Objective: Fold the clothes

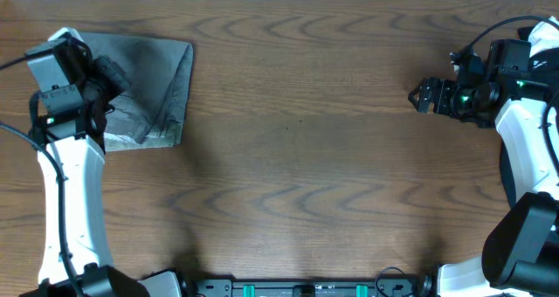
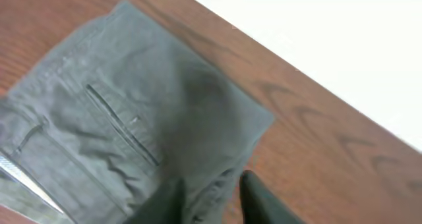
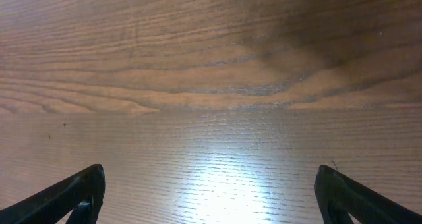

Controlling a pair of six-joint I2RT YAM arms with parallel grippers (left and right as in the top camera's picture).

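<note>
The grey clothes (image 1: 157,79) lie folded into a compact shape at the table's far left. In the left wrist view the clothes (image 2: 132,99) show a stitched pocket and a waistband at the lower left. My left gripper (image 1: 113,74) is over the garment's left part. Its fingers (image 2: 211,194) are close together with nothing held between them. My right gripper (image 1: 417,94) hovers over bare wood at the far right, far from the clothes. Its fingers (image 3: 210,191) are spread wide with nothing between them.
The wooden table (image 1: 297,157) runs between the two arms. Its far edge meets a white surface (image 2: 343,46) just beyond the garment. The arm bases stand at the near edge.
</note>
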